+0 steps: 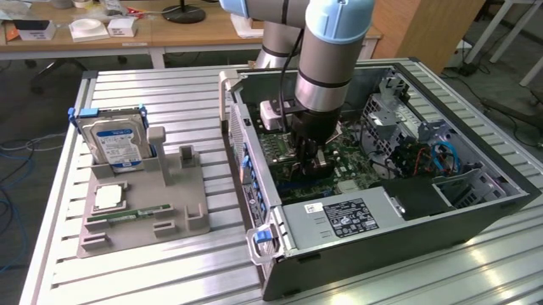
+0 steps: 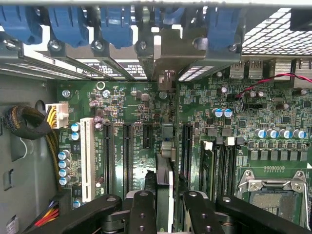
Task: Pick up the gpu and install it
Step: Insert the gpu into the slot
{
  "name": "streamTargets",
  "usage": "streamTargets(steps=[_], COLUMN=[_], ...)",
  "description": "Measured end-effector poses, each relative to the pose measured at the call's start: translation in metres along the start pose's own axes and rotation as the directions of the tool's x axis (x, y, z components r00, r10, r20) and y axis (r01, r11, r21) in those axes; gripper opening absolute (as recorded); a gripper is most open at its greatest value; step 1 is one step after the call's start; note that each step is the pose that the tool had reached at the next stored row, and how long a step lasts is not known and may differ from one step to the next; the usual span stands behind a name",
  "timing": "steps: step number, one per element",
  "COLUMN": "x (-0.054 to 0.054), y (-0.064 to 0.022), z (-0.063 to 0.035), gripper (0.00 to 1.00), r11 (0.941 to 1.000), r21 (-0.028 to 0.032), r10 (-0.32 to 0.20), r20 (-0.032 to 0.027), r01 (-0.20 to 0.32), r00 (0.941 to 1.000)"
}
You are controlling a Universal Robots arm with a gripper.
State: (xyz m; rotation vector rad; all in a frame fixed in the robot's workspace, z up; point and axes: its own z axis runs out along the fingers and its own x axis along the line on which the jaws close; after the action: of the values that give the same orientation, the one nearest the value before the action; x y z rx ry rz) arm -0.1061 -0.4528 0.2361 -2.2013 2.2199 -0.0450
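The exterior view takes in the whole layout: the arm reaches down into an open computer case (image 1: 475,210) lying on its side on a slatted metal table (image 1: 170,95), with the hand (image 1: 312,166) low over the green motherboard (image 1: 357,168). Towards the exterior view's left stands a grey fixture tray (image 1: 140,190) with a hard drive (image 1: 119,143) upright in it and a memory stick (image 1: 131,215) lying flat. The wrist view gives the close detail: the hand (image 2: 168,209) is closed on the gpu (image 2: 164,185), which is seen edge-on between the two black fingers (image 2: 144,209), standing in line with the long black slots (image 2: 127,156) and well to the right of a white slot (image 2: 87,156). Whether it is seated I cannot tell. Blue clips (image 2: 68,22) line the case's rear wall. Behind the metal table, a wooden table (image 1: 195,38) carries small white boxes (image 1: 89,28), and cables (image 1: 13,159) trail on the floor.
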Motion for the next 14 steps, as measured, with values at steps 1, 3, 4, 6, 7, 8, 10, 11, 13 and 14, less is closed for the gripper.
streamTargets(steps=[1, 3, 4, 6, 7, 8, 10, 11, 13, 14], x=[0.0, 0.0001, 0.0001, 0.0001, 0.0001, 0.0002, 0.0002, 0.0002, 0.0002, 0.0002], y=[0.0, 0.0, 0.0, -0.0001, -0.0001, 0.0, 0.0, -0.0001, -0.0013, -0.0025], z=[-0.0005, -0.0014, -0.0021, -0.0024, -0.0025, -0.0025, -0.0025, -0.0025, -0.0026, -0.0027], gripper=[0.26, 0.26, 0.26, 0.26, 0.26, 0.26, 0.26, 0.26, 0.26, 0.26], r11=[1.0, 1.0, 1.0, 1.0, 1.0, 1.0, 1.0, 1.0, 1.0, 1.0], r21=[-0.0002, -0.0002, -0.0002, -0.0001, -0.0003, -0.0003, -0.0003, -0.0003, -0.0008, -0.0012], r10=[0.0, 0.0, 0.0, 0.0, 0.0, 0.0, 0.0, 0.0, 0.0, 0.0], r20=[-0.0004, -0.0003, -0.0003, -0.0005, -0.0007, -0.0007, -0.0007, -0.0007, -0.0008, -0.0011], r01=[0.0, 0.0, 0.0, 0.0, 0.0, 0.0, 0.0, 0.0, 0.0, 0.0], r00=[1.0, 1.0, 1.0, 1.0, 1.0, 1.0, 1.0, 1.0, 1.0, 1.0])
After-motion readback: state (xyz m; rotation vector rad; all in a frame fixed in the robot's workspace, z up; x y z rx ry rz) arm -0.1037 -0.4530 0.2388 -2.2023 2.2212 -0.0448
